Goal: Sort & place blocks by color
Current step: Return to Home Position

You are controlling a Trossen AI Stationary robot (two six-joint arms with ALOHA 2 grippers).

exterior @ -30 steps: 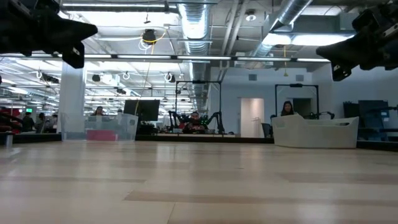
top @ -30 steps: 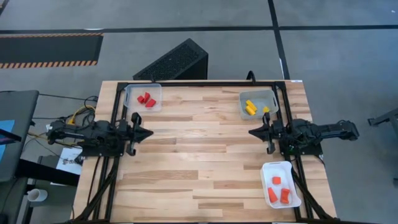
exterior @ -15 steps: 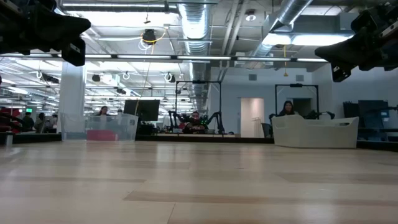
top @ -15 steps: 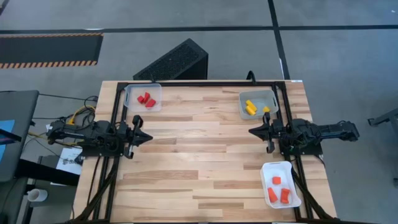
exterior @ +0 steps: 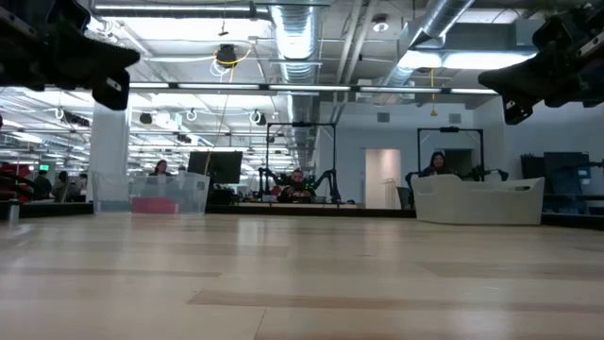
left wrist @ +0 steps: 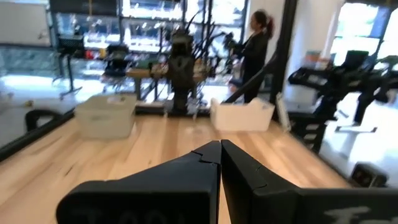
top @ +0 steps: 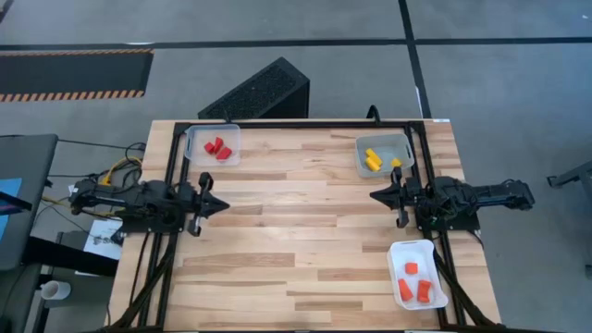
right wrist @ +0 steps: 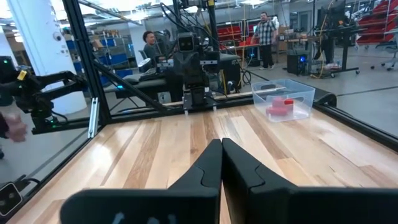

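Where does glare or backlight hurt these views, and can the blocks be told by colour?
High view: even light, no glare on the table; red blocks, yellow blocks and orange blocks read plainly. Low view: bright ceiling lights leave the left tool and right tool as silhouettes. Left wrist view: strong backlight from the room. Right wrist view: evenly lit, red showing through the clear bin.

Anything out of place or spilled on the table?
Nothing stands out. Red blocks in the clear tray, yellow blocks in the gray tray, orange blocks in the white tray. Left gripper and right gripper shut, at opposite sides.
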